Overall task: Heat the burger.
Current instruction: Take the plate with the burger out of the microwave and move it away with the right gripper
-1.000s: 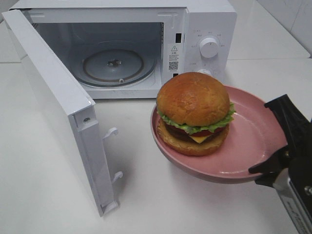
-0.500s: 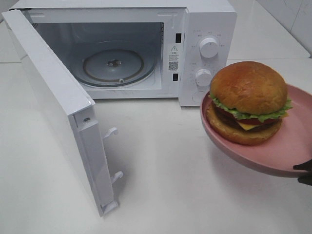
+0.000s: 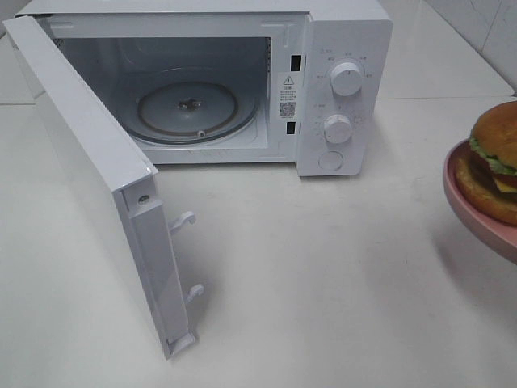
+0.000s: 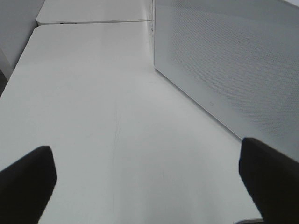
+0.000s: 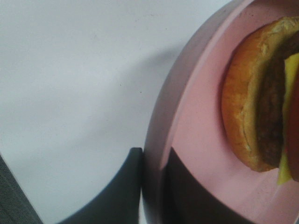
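Burger [image 3: 494, 158] sits on pink plate [image 3: 477, 218] at far R edge of the high view, half cut off by frame, held up off the table [image 3: 323, 283], well apart from the microwave [image 3: 242, 81]. R gripper [image 5: 152, 179] pinches the plate rim, one finger [image 5: 126, 186] outside and under, the other inside on the plate floor; jaws nearly together w/ just the rim between. L gripper [image 4: 145, 182] jaws spread wide, nothing between, hovering low over bare table just beside the outer face of the microwave door [image 4: 229, 65]. Step in hand, as I judge it: carry plate away from the oven. To do it well: keep plate level, since a rim pinch on one side lets the far side sag and the burger could slide; go slow and move on to the R, away from the oven. Edges well clear of the plate: knob panel [image 3: 343, 105] on R of the opening, cavity roof, and the door swung out on L w/ latch hooks [image 3: 186, 218] sticking out. Room: wide bare table between plate and oven front, opening looks wider than the plate but not by a lot. L arm is outside the door, off the path.
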`<move>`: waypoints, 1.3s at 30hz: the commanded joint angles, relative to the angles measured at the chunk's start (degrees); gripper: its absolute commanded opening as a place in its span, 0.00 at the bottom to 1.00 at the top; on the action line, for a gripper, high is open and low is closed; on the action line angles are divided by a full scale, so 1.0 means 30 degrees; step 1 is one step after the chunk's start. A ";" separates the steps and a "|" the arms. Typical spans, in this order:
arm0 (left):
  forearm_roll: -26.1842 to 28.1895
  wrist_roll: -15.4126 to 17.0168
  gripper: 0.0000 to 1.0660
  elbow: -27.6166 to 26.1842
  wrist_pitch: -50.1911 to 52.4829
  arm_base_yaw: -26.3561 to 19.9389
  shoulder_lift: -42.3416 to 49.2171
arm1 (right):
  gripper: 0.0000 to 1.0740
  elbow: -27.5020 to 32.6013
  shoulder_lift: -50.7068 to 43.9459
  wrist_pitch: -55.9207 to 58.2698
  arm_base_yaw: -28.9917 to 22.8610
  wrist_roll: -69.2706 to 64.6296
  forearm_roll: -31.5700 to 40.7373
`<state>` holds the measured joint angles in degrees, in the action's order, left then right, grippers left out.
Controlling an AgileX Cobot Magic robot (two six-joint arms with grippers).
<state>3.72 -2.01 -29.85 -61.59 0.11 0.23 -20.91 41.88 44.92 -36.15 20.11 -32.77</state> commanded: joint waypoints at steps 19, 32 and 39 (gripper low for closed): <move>0.0057 0.0000 0.94 0.0076 0.0134 -0.0076 0.0134 | 0.00 -0.0019 0.5157 0.0974 0.0038 -1.5393 -0.5653; 0.0057 0.0000 0.94 0.0076 0.0134 -0.0076 0.0134 | 0.00 -0.1814 1.0810 0.0993 0.0038 -2.1505 -0.6303; 0.0057 0.0000 0.94 0.0076 0.0134 -0.0076 0.0134 | 0.00 -0.2617 1.3732 0.1050 0.0038 -2.5821 -0.6971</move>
<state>3.72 -2.01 -29.85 -61.59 0.11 0.23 -27.85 81.65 45.89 -36.15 -53.92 -49.50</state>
